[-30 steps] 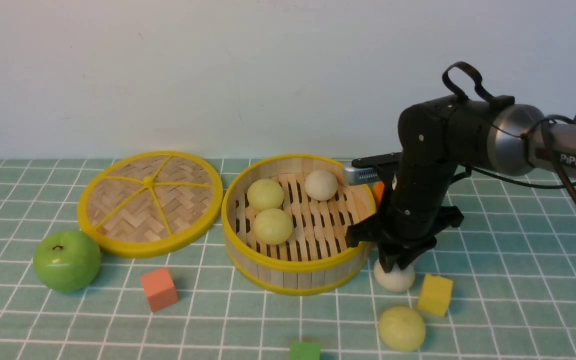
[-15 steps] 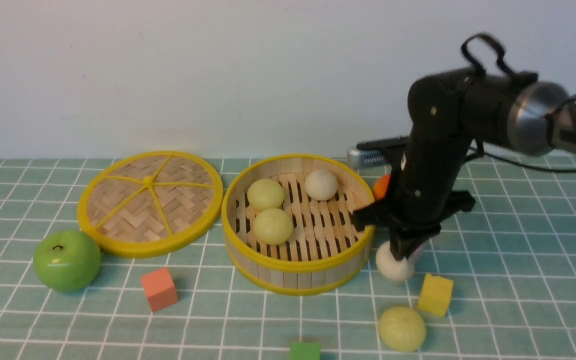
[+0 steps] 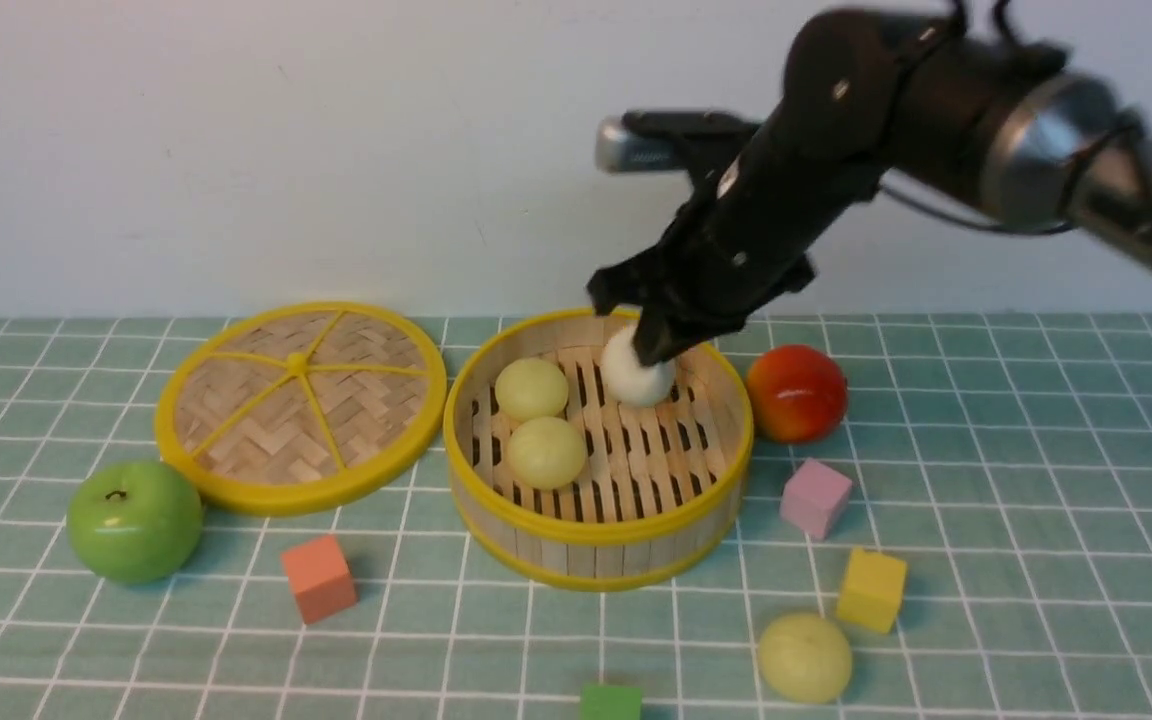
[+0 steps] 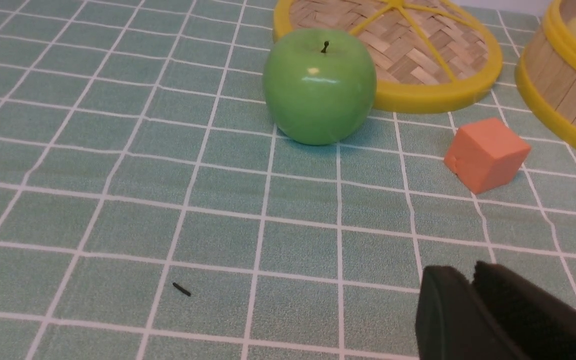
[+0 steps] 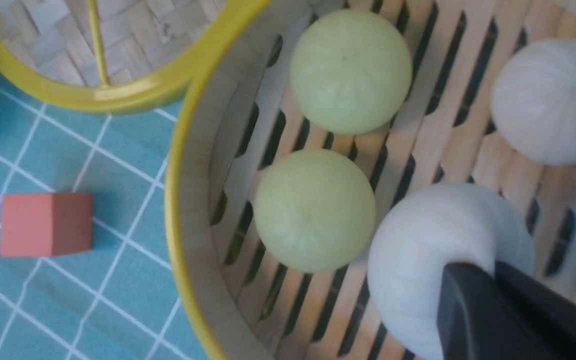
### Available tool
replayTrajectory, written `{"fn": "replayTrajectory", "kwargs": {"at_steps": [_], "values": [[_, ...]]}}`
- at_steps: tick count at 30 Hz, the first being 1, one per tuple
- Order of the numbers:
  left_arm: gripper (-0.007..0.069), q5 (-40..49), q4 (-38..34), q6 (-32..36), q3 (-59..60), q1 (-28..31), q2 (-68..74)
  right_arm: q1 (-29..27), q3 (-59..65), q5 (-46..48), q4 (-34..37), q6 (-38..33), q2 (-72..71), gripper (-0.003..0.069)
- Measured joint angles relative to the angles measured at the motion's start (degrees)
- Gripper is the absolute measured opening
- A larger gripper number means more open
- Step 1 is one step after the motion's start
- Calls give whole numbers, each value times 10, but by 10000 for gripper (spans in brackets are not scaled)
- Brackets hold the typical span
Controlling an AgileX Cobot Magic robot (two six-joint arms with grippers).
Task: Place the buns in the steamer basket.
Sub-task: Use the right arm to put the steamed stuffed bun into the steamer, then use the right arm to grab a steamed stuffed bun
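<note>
Right end effector [image 3: 651, 347] risen over steamer basket [image 3: 596, 530], pinching bun [image 5: 433, 250], green checked cloth [image 3: 986, 520], pale wall [image 3: 336, 150]

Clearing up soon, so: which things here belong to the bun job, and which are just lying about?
Belong: steamer basket, held white bun, right claw, basket's white bun, rear green bun, near green bun, loose green bun.
Lying about: lid, green apple, red apple, orange cube, pink cube, yellow cube, green cube.
</note>
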Motion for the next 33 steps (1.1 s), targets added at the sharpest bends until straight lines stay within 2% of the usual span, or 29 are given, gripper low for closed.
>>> {"fn": "replayTrajectory", "kwargs": {"at_steps": [7, 11, 13, 15, 17, 18, 20, 21, 22, 24, 30, 33], "values": [[92, 0, 0, 0, 0, 0, 0, 1, 0, -33, 3, -2, 57, 10], [92, 0, 0, 0, 0, 0, 0, 1, 0, -42, -1, 13, 64, 30], [92, 0, 0, 0, 0, 0, 0, 1, -1, -45, -11, 28, 64, 62], [94, 0, 0, 0, 0, 0, 0, 1, -1, -44, -14, 32, 59, 116], [97, 0, 0, 0, 0, 0, 0, 1, -1, -34, -14, 34, 44, 199], [97, 0, 0, 0, 0, 0, 0, 1, -1, -33, -14, 34, 44, 208], [101, 0, 0, 0, 0, 0, 0, 1, -1, -12, -15, 34, 8, 315], [102, 0, 0, 0, 0, 0, 0, 1, -1, -10, -15, 33, 1, 323], [103, 0, 0, 0, 0, 0, 0, 1, -1, 10, -21, 30, -26, 368], [105, 0, 0, 0, 0, 0, 0, 1, -1, 53, -40, 27, -70, 412], [111, 1, 0, 0, 0, 0, 0, 1, 19, 146, -86, 41, -145, 416], [113, 0, 0, 0, 0, 0, 0, 2, 109, 151, -89, 62, -186, 370]]}}
